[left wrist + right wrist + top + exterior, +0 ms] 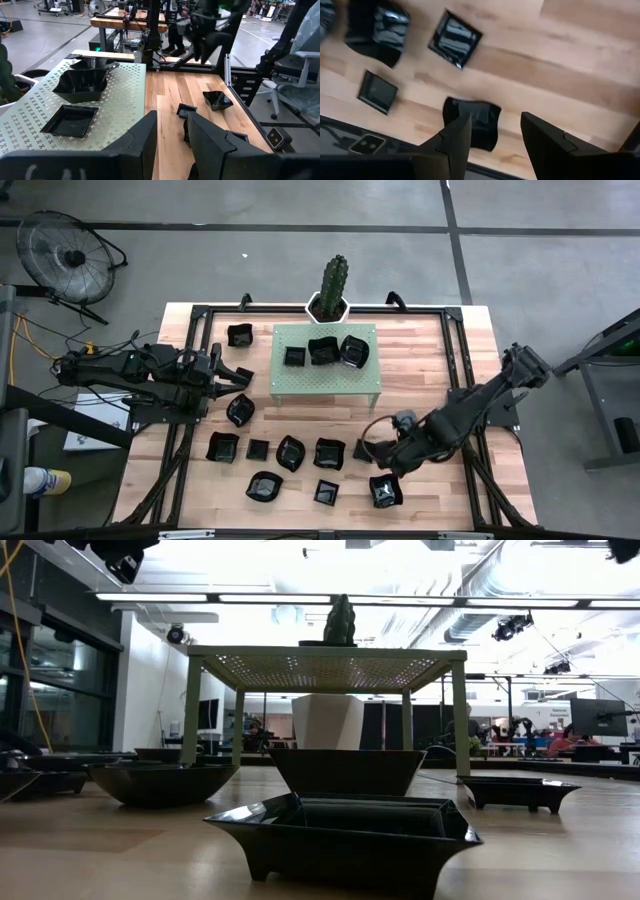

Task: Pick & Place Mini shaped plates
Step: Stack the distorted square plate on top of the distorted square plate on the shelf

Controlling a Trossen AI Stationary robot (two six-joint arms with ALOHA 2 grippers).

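Plates: three black dishes point(323, 350) on the pale green stand point(326, 380); the rest spread over the wooden table point(440, 370) in front of it and to its left. Right gripper point(385, 470): fingers apart, nothing between them, above a wavy-edged plate point(472, 122) near the front edge. Left gripper point(240, 376): beside the stand's left end, fingers slightly apart, empty. Cactus point(333, 280): behind the stand.

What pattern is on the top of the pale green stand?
The stand top carries a regular grid of small cross-shaped perforations, clearest in the left wrist view.
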